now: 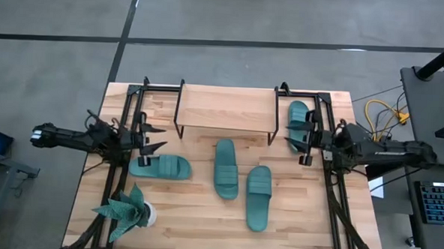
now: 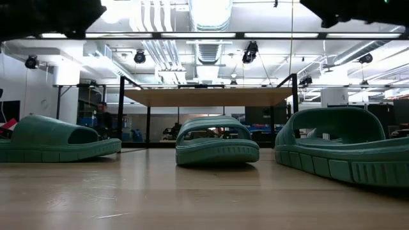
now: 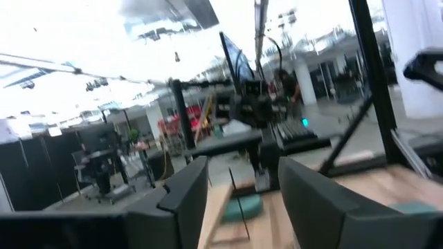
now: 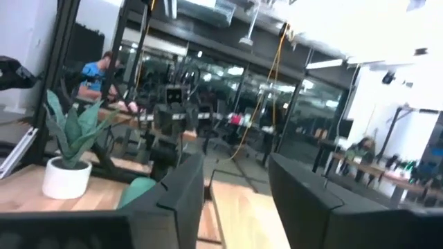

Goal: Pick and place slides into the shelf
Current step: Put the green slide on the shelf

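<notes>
beside the shelf [image 1: 225, 107]: one slide.

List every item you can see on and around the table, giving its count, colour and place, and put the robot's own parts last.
slides: four, teal-green; one at the table's left, two side by side near the middle, one at the right beside the shelf; none on the shelf.
shelf: one, light wood on black wire legs, at the table's far edge.
plant: one, green in a white pot, near-left corner.
keyboard: one, dark, on a desk at the right.
left gripper: open, above the left slide.
right gripper: open, over the right slide.
</notes>
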{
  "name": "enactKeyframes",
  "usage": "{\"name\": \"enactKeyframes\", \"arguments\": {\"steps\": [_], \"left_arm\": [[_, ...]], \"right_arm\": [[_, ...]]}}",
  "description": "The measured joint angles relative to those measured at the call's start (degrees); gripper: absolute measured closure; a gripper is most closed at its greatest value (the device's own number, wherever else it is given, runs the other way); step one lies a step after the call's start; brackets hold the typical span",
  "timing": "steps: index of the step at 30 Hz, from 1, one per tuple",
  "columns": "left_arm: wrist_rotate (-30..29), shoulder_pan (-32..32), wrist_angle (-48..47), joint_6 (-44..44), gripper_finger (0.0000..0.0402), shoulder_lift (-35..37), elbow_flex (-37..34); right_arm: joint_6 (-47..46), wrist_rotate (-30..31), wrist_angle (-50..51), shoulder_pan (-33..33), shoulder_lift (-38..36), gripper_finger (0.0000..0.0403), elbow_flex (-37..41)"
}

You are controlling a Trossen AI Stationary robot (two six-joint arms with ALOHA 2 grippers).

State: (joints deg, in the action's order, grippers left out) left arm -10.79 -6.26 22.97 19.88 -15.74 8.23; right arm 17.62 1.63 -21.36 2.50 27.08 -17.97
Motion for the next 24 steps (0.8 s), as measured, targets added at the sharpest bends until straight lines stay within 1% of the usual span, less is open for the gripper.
{"name": "enactKeyframes", "arguments": {"steps": [6, 11, 12, 14, 17, 19, 21, 24], "left_arm": [[0.0, 0.0, -0.1, 0.0, 0.0237, 0.3, -1.1], [0.0, 0.0, 0.0, 0.0, 0.0237, 0.2, -1.1], [0.0, 0.0, 0.1, 0.0, 0.0237, 0.2, -1.1], [0.0, 0.0, 0.0, 0.0, 0.0237, 0.1, -1.3], [0.0, 0.0, 0.0, -0.1, 0.0237, 0.1, -1.5], [0.0, 0.0, 0.0, -0.1, 0.0237, 0.1, -1.5], [0.0, 0.0, 0.0, -0.1, 0.0237, 0.4, -1.6], [-0.1, 0.0, 0.0, -0.1, 0.0237, 0.5, -1.7]], "right_arm": [[-2.7, -0.1, 11.5, 0.0, 6.1, 0.0237, -7.3], [-4.2, 0.3, 12.8, 0.0, 12.0, 0.0241, -10.2], [-4.8, 1.9, 13.2, -0.3, 13.0, 0.0243, -11.1], [-5.2, 7.4, 16.1, -1.2, 14.6, 0.0246, -13.6], [-2.8, 16.7, 22.6, -2.8, 17.0, 0.0251, -17.7], [-2.8, 21.0, 27.3, -3.9, 18.4, 0.0254, -20.6], [-4.2, 22.7, 32.6, -4.9, 19.7, 0.0256, -23.6], [-8.1, 22.9, 39.9, -6.6, 21.6, 0.0260, -27.2]]}}
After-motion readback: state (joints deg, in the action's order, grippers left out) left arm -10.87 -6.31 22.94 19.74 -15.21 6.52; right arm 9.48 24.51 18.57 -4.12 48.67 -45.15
